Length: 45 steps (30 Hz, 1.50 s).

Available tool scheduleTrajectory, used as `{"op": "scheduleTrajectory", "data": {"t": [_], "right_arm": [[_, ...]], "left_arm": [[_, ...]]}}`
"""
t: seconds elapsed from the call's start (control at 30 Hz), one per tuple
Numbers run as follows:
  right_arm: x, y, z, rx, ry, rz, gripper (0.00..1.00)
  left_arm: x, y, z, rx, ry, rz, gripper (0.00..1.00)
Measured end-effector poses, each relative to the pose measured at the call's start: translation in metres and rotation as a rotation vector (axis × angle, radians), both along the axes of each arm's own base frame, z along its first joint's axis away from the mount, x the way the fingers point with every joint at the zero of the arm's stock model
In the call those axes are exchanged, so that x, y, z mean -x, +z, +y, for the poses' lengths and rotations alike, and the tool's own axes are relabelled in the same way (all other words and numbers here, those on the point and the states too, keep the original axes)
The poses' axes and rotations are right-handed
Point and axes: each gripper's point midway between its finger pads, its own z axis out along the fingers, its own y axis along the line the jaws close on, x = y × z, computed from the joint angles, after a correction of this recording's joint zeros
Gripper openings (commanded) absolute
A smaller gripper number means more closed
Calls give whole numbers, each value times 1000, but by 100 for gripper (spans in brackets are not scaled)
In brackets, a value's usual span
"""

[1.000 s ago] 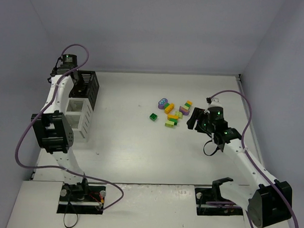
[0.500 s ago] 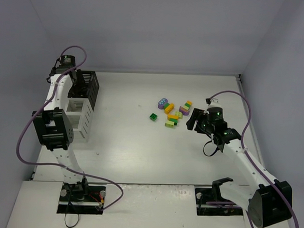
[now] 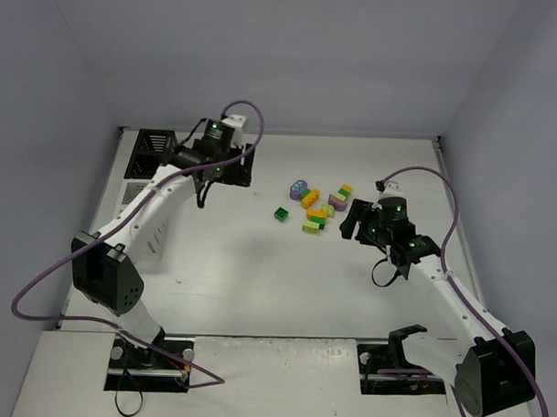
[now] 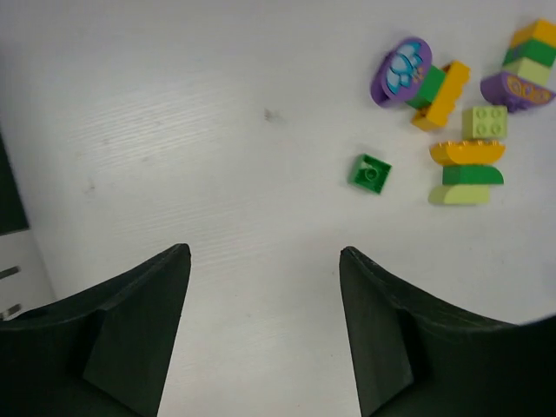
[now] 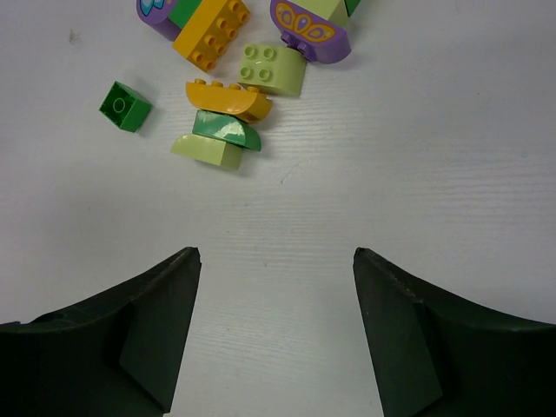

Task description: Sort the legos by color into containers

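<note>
Left claw (image 4: 265, 252) open and empty over bare counter (image 4: 217, 130), left of the legos (image 3: 315, 205); right claw (image 5: 276, 252) open, empty, just short of the pile; one dark green brick (image 4: 371, 173) sits apart; containers (image 3: 145, 153) at far left.

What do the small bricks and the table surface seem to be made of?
The bricks look like moulded plastic, smooth and slightly glossy: a highlight shows on the curved dark green brick. The table looks like white painted or laminated board, matte, with fine parallel lines; which of the two I cannot tell.
</note>
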Motion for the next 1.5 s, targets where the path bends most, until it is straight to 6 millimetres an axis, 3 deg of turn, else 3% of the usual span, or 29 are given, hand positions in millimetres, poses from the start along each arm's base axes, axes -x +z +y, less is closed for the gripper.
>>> {"op": "scheduleTrajectory", "data": {"t": [0.2,0.33,0.47,0.6,0.8,0.9,0.93,1.0,1.03,1.13,1.3,1.4,1.5], "right_arm": [[0,0,0,1,2,0,73],[1,1,0,1,3,-6,75],[1,4,1,-1,6,-16,75],[1,6,1,-1,10,-23,75],[2,6,1,-1,11,-23,75],[2,6,1,-1,11,-23,75],[2,6,1,-1,12,-23,75],[2,6,2,-1,12,-22,75],[2,6,2,-1,13,-22,75],[3,6,3,-1,18,-22,75],[3,6,5,-1,24,-22,75],[3,6,5,-1,25,-22,75],[4,6,6,0,27,-22,75]], "left_arm": [[14,-61,-62,-70,-153,103,69],[17,-109,-93,-129,-225,179,69],[16,-142,-119,-175,-280,215,69],[11,-159,-136,-194,-304,218,69],[-8,-176,-143,-225,-287,207,64],[-13,-188,-144,-243,-284,212,56],[-13,-193,-143,-251,-285,216,41],[-13,-200,-142,-259,-283,226,31],[-13,-203,-142,-264,-284,230,19],[-16,-198,-142,-262,-279,211,11],[-11,-182,-126,-283,-243,187,11],[-7,-150,-108,-287,-197,141,11],[-7,-93,-77,-255,-109,56,11]]}}
